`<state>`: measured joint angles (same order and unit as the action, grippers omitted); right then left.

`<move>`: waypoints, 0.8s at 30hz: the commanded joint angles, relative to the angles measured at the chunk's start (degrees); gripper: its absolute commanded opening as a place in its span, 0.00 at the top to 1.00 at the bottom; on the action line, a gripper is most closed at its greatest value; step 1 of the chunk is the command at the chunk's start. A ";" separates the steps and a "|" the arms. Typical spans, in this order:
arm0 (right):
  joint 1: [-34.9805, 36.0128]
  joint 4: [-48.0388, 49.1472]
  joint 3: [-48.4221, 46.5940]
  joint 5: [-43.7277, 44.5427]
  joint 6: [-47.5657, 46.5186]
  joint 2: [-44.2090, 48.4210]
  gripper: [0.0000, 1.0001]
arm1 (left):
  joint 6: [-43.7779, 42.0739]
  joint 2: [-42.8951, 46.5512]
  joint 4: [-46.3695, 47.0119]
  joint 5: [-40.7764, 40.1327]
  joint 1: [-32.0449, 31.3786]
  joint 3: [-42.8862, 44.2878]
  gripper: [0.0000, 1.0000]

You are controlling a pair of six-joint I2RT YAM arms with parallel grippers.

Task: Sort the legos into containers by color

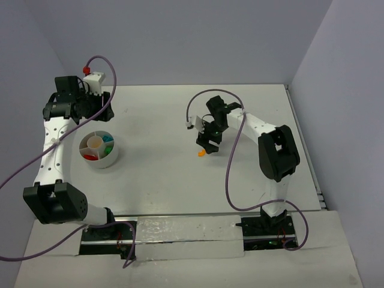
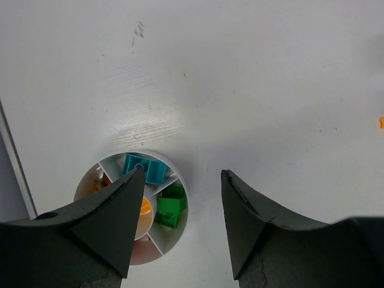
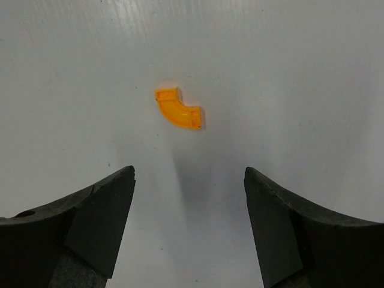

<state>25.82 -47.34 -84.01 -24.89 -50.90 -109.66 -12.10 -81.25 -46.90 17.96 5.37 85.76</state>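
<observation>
The white divided bowl [image 1: 99,150] stands on the left of the table. In the left wrist view its compartments [image 2: 167,239] hold a cyan brick [image 2: 144,168] and green bricks [image 2: 171,204], and something orange [image 2: 146,213] lies in the central ring. A red piece [image 1: 91,157] lies in the near compartment. My left gripper [image 2: 183,171] hovers open and empty above the bowl's right rim. One curved orange lego [image 3: 179,109] lies alone on the table [image 1: 201,152]. My right gripper [image 3: 189,169] is open just short of it, not touching it.
The right arm [image 1: 264,129] reaches in from the right, and the left arm [image 1: 51,144] runs along the table's left edge past the bowl. Purple cables loop over both arms. Walls close the table at the back and right.
</observation>
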 commanded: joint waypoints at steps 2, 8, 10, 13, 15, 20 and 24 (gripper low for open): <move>1.98 -1.19 -0.66 -2.29 -12.63 -0.91 0.21 | 0.43 -0.75 -1.37 2.77 0.08 3.19 0.37; 3.56 -1.15 -0.52 -2.71 -19.27 -2.69 0.24 | 0.79 -0.57 -1.89 2.25 0.08 3.08 0.37; 3.95 -1.08 -0.29 -2.79 -21.62 -3.08 0.26 | 1.01 -0.41 -1.81 2.17 0.08 2.85 0.37; 4.40 -1.49 -0.27 -2.47 -24.23 -4.09 0.29 | 1.28 -0.31 -1.95 2.09 0.09 2.43 0.36; 4.82 -2.34 -0.29 -2.20 -27.00 -4.67 0.32 | 1.21 -0.22 -1.97 2.17 0.08 2.40 0.36; 5.03 -5.41 -0.77 -0.35 -32.41 -6.61 0.36 | 1.20 -0.71 -2.42 2.17 0.08 3.03 0.36; 5.03 -7.37 -1.07 0.69 -35.26 -7.65 0.40 | 1.20 -1.01 -2.75 1.92 0.09 3.45 0.36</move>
<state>30.41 -50.96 -83.99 -25.30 -80.98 -115.92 -11.18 -82.21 -49.11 18.70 5.37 85.78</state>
